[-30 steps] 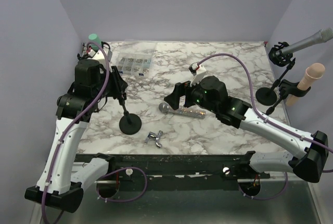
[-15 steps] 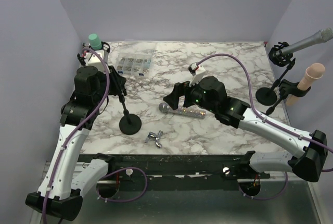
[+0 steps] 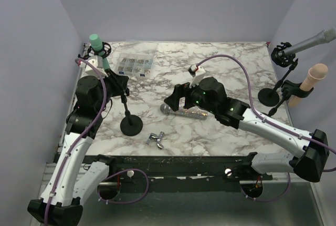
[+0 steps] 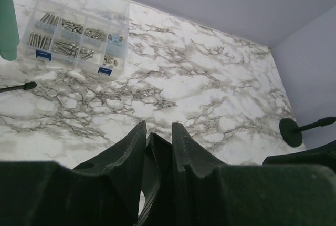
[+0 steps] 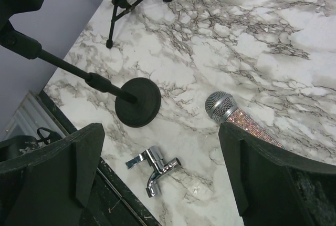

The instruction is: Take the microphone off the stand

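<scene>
The microphone (image 3: 184, 112), with a silver mesh head and a glittery body, lies flat on the marble table, apart from the stand. In the right wrist view it (image 5: 227, 110) shows beside the right finger. The black stand has a round base (image 3: 131, 125) and a thin pole leaning up to the left. My left gripper (image 3: 119, 85) is shut on the stand's black top piece (image 4: 157, 152). My right gripper (image 3: 176, 100) is open and empty, hovering over the microphone's head end. The stand's base also shows in the right wrist view (image 5: 137, 101).
A chrome tap fitting (image 3: 157, 140) lies near the front edge. A clear screw organiser (image 3: 135, 64) sits at the back left, next to a green microphone on a tripod (image 3: 97, 44). A grey microphone on a stand (image 3: 310, 42) and a beige one (image 3: 312, 79) stand at the right edge.
My left arm has turned a little, uncovering more of the green microphone, while its gripper stays on the stand's top. The right arm has edged slightly left. The microphone has not moved.
</scene>
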{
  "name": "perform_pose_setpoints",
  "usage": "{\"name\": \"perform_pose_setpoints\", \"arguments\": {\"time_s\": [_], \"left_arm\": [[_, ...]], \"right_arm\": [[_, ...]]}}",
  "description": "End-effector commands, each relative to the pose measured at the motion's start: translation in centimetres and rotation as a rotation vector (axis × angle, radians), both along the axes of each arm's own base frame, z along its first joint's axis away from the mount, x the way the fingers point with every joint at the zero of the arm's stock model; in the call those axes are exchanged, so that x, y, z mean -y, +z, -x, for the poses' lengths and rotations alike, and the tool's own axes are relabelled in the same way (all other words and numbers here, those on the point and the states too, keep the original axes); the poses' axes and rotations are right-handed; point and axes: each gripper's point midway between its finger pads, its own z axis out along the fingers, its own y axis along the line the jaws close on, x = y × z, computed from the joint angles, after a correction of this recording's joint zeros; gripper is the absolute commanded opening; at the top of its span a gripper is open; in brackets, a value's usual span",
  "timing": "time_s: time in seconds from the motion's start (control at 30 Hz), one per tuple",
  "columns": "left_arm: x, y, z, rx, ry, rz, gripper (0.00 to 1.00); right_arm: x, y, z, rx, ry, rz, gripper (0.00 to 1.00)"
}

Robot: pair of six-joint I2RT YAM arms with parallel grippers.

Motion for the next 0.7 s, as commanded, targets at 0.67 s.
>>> {"name": "perform_pose_setpoints", "arguments": {"time_s": [0.67], "left_arm": [[-2.3,-12.5,7.2,-0.351,0.071,-0.075,0.51]], "right_arm": [[-5.2,0.4,1.6,-0.137,0.164,-0.176,1.0]]}}
